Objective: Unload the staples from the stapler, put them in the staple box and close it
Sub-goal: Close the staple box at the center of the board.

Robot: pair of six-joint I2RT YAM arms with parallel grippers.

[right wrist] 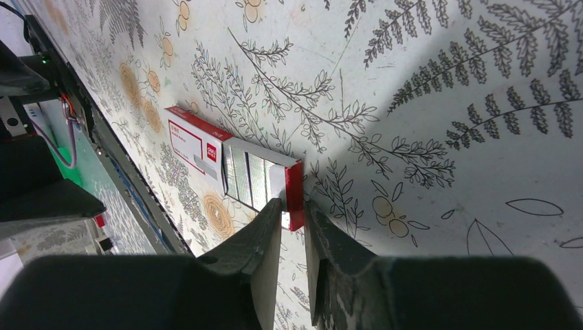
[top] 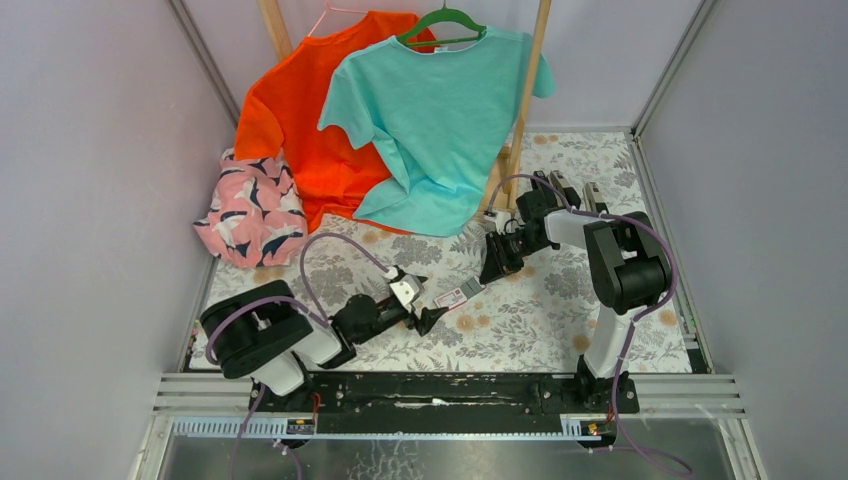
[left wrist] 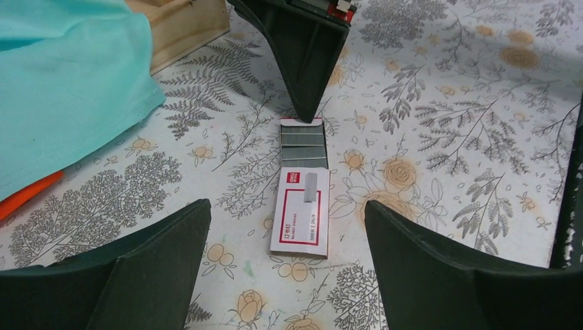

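A small white-and-red staple box (left wrist: 302, 216) lies flat on the flowered tablecloth (left wrist: 447, 137) in the middle of the table (top: 455, 297). Its inner tray (left wrist: 302, 141) is slid partly out, with silvery staples (right wrist: 247, 177) lying in rows inside. My right gripper (right wrist: 292, 206) is shut on the tray's red end flap (right wrist: 295, 189). My left gripper (left wrist: 287, 206) is wide open at the box's other end, its fingers (left wrist: 158, 261) well clear of both sides. Staplers stand at the back right, behind my right arm.
A teal T-shirt (top: 440, 110) and an orange shirt (top: 300, 120) hang from a wooden rack at the back; its foot (left wrist: 182, 27) rests near the box. A pink patterned cloth (top: 250, 210) lies at the back left. Grey walls close in both sides.
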